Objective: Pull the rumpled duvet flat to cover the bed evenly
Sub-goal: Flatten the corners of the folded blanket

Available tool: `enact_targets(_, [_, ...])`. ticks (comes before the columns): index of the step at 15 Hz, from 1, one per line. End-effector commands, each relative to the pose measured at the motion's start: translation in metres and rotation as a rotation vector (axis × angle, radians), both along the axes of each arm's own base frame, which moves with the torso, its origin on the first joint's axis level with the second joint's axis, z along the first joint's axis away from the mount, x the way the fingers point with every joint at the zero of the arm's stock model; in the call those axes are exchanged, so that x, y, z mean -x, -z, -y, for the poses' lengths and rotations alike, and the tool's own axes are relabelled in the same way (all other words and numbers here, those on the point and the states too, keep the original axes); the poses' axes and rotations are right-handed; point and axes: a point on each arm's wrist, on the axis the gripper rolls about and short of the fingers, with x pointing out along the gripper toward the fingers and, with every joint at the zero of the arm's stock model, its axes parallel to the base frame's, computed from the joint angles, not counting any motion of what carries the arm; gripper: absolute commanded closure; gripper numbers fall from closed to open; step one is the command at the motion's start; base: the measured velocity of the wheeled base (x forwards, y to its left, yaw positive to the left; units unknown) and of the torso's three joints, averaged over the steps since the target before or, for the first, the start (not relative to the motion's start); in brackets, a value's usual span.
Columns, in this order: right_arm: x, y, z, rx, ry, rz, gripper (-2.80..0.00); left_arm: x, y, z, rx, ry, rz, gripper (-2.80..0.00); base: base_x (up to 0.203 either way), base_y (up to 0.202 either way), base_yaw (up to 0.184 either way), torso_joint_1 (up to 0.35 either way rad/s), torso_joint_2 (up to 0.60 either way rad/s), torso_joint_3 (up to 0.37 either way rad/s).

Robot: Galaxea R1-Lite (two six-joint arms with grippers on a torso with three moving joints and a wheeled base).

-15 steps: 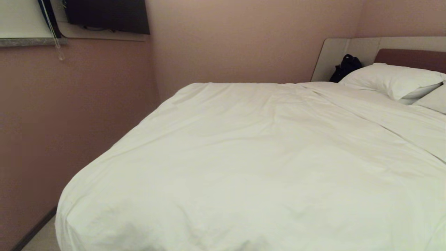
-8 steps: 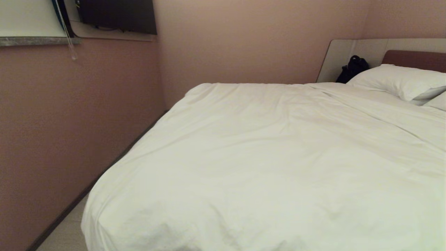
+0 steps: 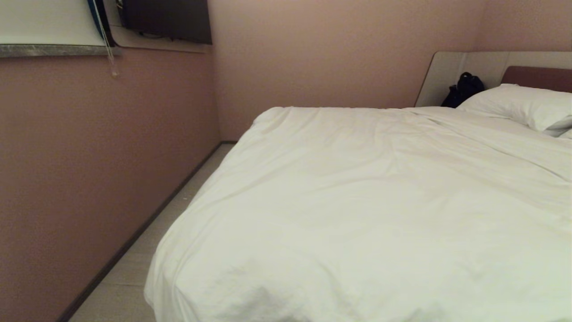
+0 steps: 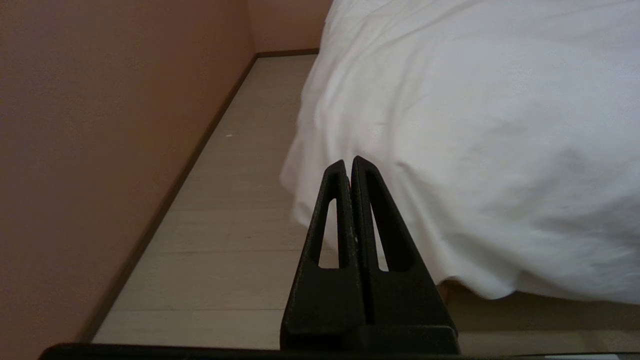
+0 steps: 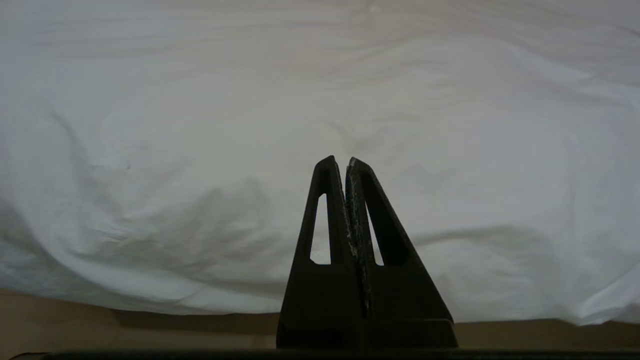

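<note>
Lately, my view swung left: duvet (image 3: 357, 201) unmoved, spread over bed (image 4: 500, 312) (creases remain); left gripper (image 4: 348, 162), right gripper (image 5: 340, 161) pressed together, empty.

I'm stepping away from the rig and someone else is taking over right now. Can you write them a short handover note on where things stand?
Left gripper: shut, empty, off the foot corner of the bed, above the floor strip by the wall.
Right gripper: shut, empty, facing the hanging foot edge of the duvet.
Neither arm shows in the head view.
Duvet lies spread over the bed, reaching up toward the pillow at the headboard; it drapes over the foot and the wall side.
Done: duvet looks largely flat.
Left: shallow creases remain; the far right side is out of frame, so check evenness there.
</note>
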Motion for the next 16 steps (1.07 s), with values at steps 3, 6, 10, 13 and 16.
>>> enact_targets(3, [0.0001, -0.0001, 0.0, 0.001, -0.001, 0.001, 0.0, 0.0, 0.0, 0.0, 0.0, 0.0, 0.0, 0.0, 0.0, 0.192, -0.001, 0.001, 0.0, 0.003])
enact_targets(6, [-0.0001, 0.0003, 0.0, 0.001, -0.001, 0.0, 0.0, 0.0, 0.0, 0.0, 0.001, 0.0, 0.0, 0.0, 0.0, 0.077, 0.002, 0.002, 0.0, 0.002])
enact_targets(10, [0.0, 0.0, 0.0, 0.001, 0.0, 0.001, 0.0, 0.0, 0.0, 0.0, 0.001, 0.0, 0.0, 0.0, 0.0, 0.0, 0.0, 0.0, 0.0, 0.0])
enact_targets(13, [0.0001, 0.0, 0.0, 0.001, 0.0, 0.0, 0.0, 0.0, 0.0, 0.0, 0.003, 0.0, 0.0, 0.0, 0.0, 0.0, 0.0, 0.0, 0.0, 0.0])
enact_targets(16, [0.0001, -0.0001, 0.0, 0.001, 0.0, 0.001, 0.0, 0.0, 0.0, 0.0, 0.003, 0.0, 0.0, 0.0, 0.0, 0.0, 0.0, 0.0, 0.0, 0.0])
